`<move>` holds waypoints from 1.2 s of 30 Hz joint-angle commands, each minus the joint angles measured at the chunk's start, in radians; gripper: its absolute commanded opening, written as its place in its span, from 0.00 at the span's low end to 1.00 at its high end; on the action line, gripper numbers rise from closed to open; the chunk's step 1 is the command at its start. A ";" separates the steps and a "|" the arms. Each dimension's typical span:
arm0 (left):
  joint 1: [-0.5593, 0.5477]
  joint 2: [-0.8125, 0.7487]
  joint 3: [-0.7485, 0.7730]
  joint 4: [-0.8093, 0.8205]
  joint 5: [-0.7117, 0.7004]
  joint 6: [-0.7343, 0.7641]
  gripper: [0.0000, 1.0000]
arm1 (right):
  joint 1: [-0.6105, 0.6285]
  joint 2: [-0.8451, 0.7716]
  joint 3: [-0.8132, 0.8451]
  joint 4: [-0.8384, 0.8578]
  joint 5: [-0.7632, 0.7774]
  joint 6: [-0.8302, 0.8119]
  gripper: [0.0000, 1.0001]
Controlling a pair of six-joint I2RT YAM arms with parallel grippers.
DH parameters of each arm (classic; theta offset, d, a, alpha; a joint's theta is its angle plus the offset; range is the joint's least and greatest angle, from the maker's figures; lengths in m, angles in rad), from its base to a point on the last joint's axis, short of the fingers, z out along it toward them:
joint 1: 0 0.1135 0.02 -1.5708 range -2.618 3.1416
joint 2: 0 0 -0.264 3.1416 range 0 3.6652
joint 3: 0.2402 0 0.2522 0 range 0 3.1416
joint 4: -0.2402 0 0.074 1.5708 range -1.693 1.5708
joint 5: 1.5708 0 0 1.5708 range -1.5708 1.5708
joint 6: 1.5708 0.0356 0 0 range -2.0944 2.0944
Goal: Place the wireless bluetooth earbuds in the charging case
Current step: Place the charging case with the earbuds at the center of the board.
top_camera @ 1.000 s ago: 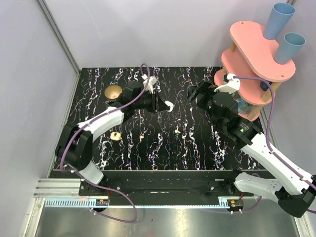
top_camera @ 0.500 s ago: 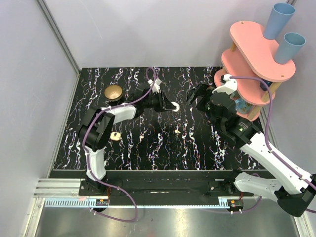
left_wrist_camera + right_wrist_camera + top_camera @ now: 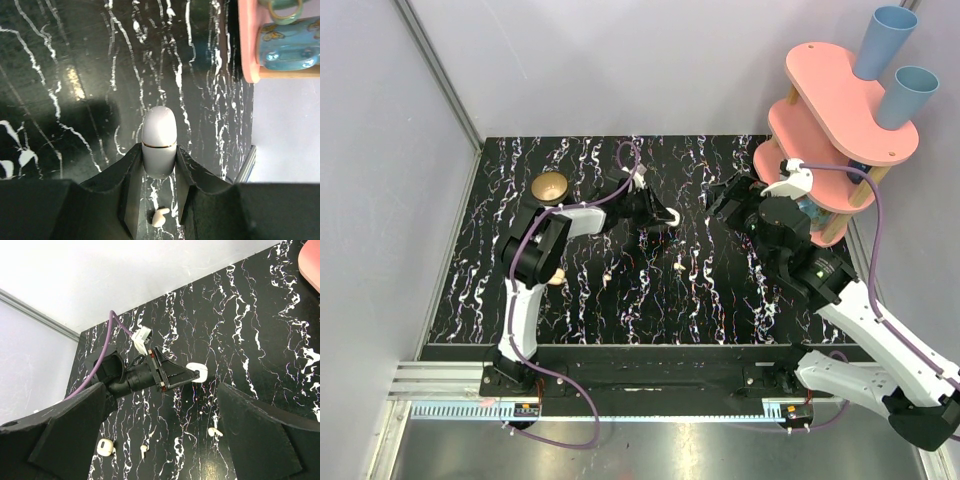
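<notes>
While the charging case [image 3: 159,140] sits pinched between left fingers [image 3: 131,182], right fingers [image 3: 65,435] spread wide

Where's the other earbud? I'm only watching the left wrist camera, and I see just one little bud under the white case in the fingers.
Observer: The top camera shows two on the table: one earbud on the near side of the charging case, and a second earbud to its left.
Operator: Is the other arm's gripper holding anything?
Observer: No. The right gripper is open and empty, facing the case from the right.
Operator: What else is down there?
Observer: A brass bowl at the far left, and a small cream round thing toward the near edge.
</notes>
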 commanded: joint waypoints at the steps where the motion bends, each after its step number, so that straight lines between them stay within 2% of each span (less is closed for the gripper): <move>1: 0.005 0.017 0.059 -0.013 -0.023 -0.003 0.02 | -0.008 -0.011 -0.011 0.043 0.016 0.009 1.00; 4: 0.008 0.034 0.056 -0.020 -0.024 -0.005 0.03 | -0.007 -0.008 -0.017 0.057 0.016 0.009 1.00; 5: 0.010 0.035 0.053 -0.014 -0.015 -0.015 0.07 | -0.008 -0.005 -0.017 0.057 0.013 0.004 1.00; 10: 0.010 0.042 0.042 -0.017 -0.004 -0.017 0.09 | -0.008 0.007 -0.014 0.066 0.004 0.003 1.00; 12: 0.013 0.043 0.039 -0.022 -0.011 -0.021 0.16 | -0.007 0.012 -0.016 0.068 0.004 0.003 1.00; 17: 0.018 0.049 0.025 -0.016 -0.001 -0.032 0.18 | -0.008 0.015 -0.016 0.072 -0.006 0.000 1.00; 19: 0.018 0.048 0.019 -0.019 0.000 -0.031 0.23 | -0.008 0.016 -0.013 0.074 -0.010 -0.003 1.00; 25: 0.021 0.045 0.028 -0.068 -0.009 0.000 0.31 | -0.007 0.019 -0.016 0.077 -0.024 -0.005 1.00; 27: 0.019 0.042 0.036 -0.086 -0.026 0.012 0.44 | -0.008 0.016 -0.017 0.075 -0.024 -0.005 1.00; 29: 0.019 0.045 0.049 -0.143 -0.044 0.034 0.49 | -0.007 0.013 -0.019 0.077 -0.022 -0.003 1.00; 36: 0.021 0.025 0.043 -0.209 -0.084 0.074 0.54 | -0.008 0.009 -0.024 0.077 -0.022 -0.008 1.00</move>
